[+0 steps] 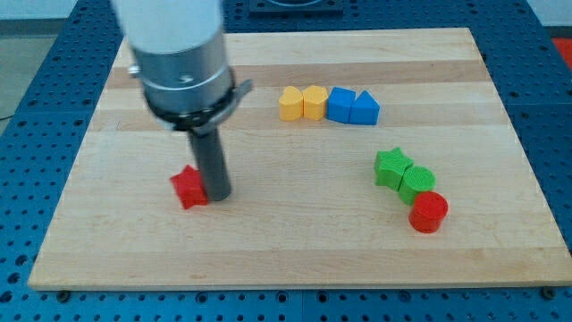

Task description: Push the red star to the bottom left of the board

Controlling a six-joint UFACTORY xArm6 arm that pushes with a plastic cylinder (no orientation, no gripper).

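On the wooden board [295, 250], my tip [217, 196] touches the right side of the red star [189, 187] in the lower left of the frame; the rod has no jaws. Upper centre, two yellow blocks [302, 103] and two blue blocks [352, 106] form a row. At right, a green star [391, 167], green block [416, 182] and red cylinder [429, 212] cluster.

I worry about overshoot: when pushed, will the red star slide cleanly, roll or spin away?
The red star looks low and flat-bottomed, so it should slide, not roll. Its points may let it twist off my tip, which sits against its right side. It looks small, probably light.
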